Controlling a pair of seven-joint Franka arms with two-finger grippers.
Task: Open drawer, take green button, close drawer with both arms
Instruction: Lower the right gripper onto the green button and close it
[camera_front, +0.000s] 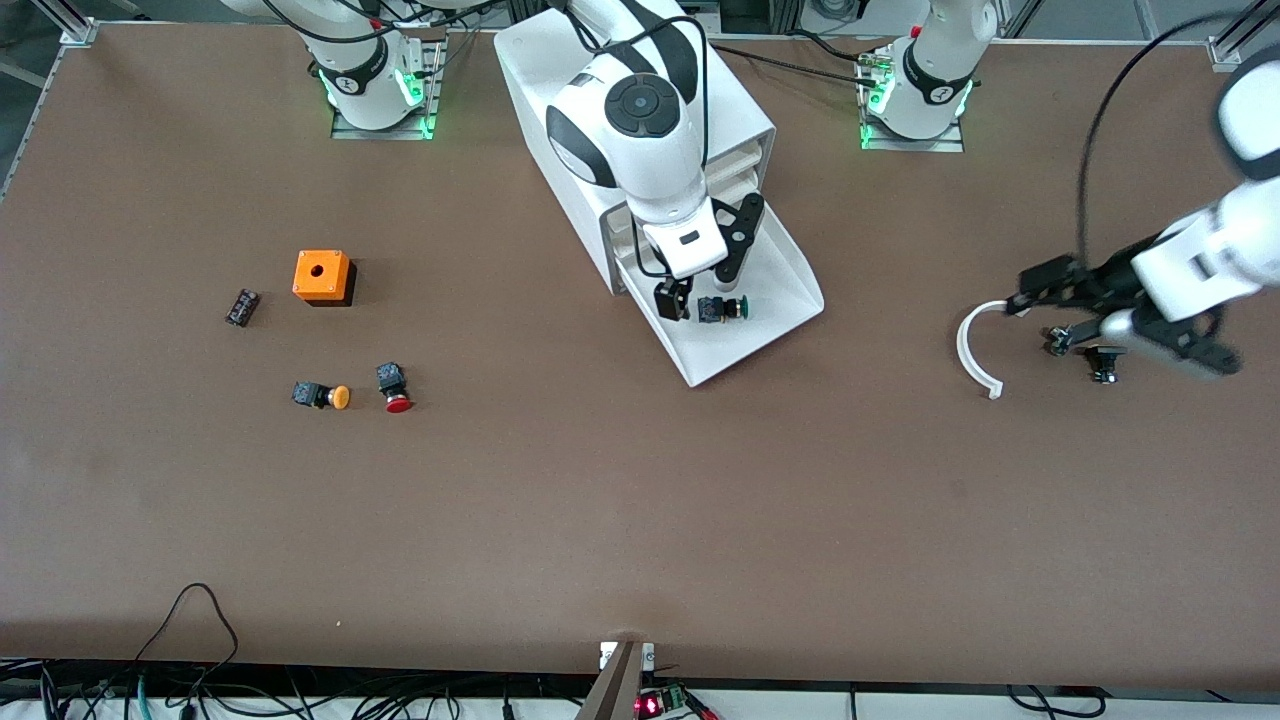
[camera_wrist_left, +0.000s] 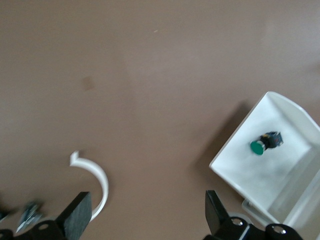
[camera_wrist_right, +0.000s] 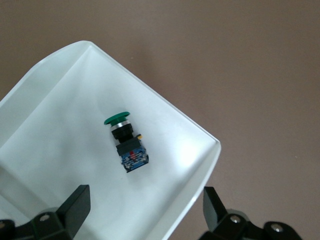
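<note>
Two white robot arms at a matte brown desk, drawer pulled out.
At frame centre, the green-capped button lies in the smooth white plastic drawer beneath the right gripper, jaws spread, empty. At mid-right, the left gripper hangs open above a curved white strip.

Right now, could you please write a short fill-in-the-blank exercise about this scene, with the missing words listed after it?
1. The green button lies inside the pulled-out ____ of the cabinet.
2. The right gripper hangs over it with its fingers ____.
3. The left gripper, also open, is over the curved ____ piece.

Missing words: drawer; open; white
</note>
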